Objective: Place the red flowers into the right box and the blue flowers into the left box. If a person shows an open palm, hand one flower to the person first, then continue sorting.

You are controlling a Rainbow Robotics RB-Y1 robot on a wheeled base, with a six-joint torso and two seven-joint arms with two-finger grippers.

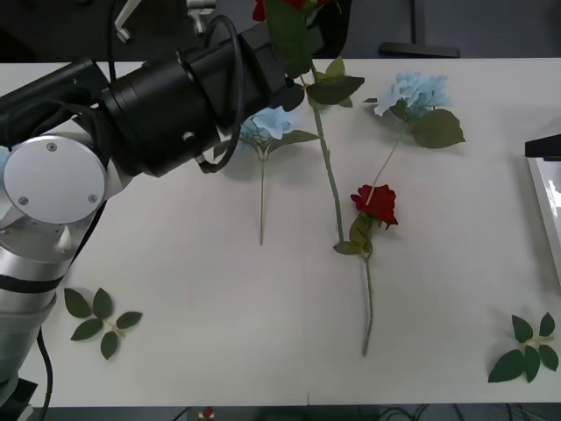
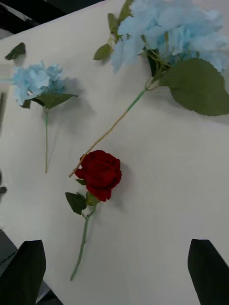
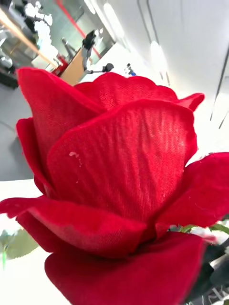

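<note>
Red flowers: one rose (image 1: 376,203) lies flat on the white counter (image 1: 175,289); the left end effector, fingers hidden so can't tell its grip, has another rose (image 3: 119,190), fabric petals. Right end effector (image 2: 114,271) spread above. Right box (image 1: 548,202) rim, contents unclear.

Red roses (image 1: 375,204), pale blue hydrangeas (image 1: 419,91), white table (image 1: 202,289).

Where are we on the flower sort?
Nothing visibly boxed yet. In hand: the left arm holds a red rose lifted at the table's far edge, its stem hanging over the table. Left on the table: one rose and two blue flowers. The right hand hovers open above that rose.
</note>
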